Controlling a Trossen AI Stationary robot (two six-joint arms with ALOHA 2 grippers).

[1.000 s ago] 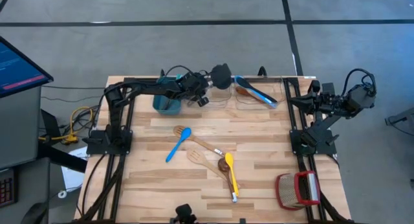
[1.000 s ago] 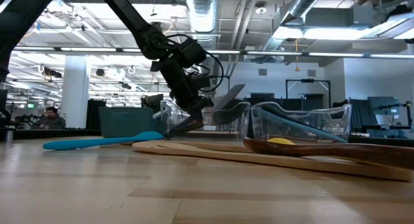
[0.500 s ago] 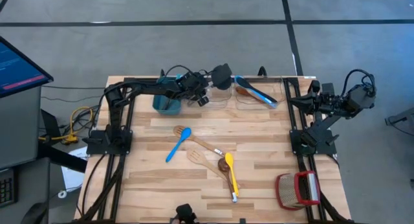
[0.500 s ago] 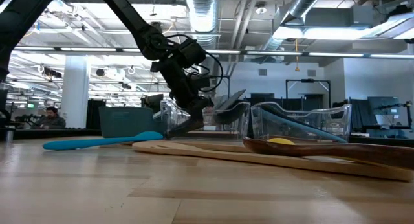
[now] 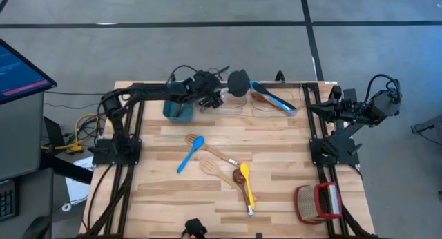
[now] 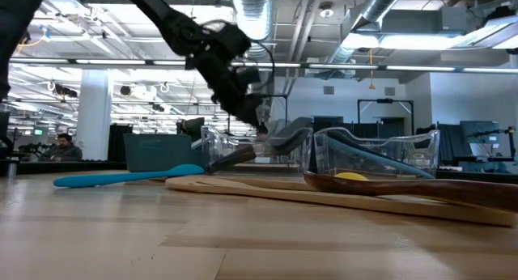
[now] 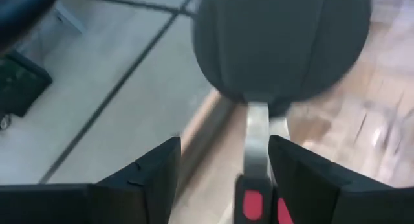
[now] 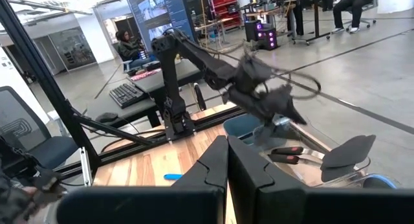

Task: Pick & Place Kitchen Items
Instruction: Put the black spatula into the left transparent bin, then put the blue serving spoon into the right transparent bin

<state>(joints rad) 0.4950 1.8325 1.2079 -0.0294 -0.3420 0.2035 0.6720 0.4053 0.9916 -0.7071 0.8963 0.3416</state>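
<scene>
High view: overhead, straight down on whole table (image 5: 276, 139). Low view: tabletop level, facing the room. Left wrist: very near, spatula (image 7: 278, 49) just ahead of open jaws. Right wrist: across the table; shares spatula with the others.

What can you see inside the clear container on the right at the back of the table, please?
In the clear container, a blue-handled utensil lies diagonally beside a brown wooden spoon. Anything beneath them is covered.
</scene>
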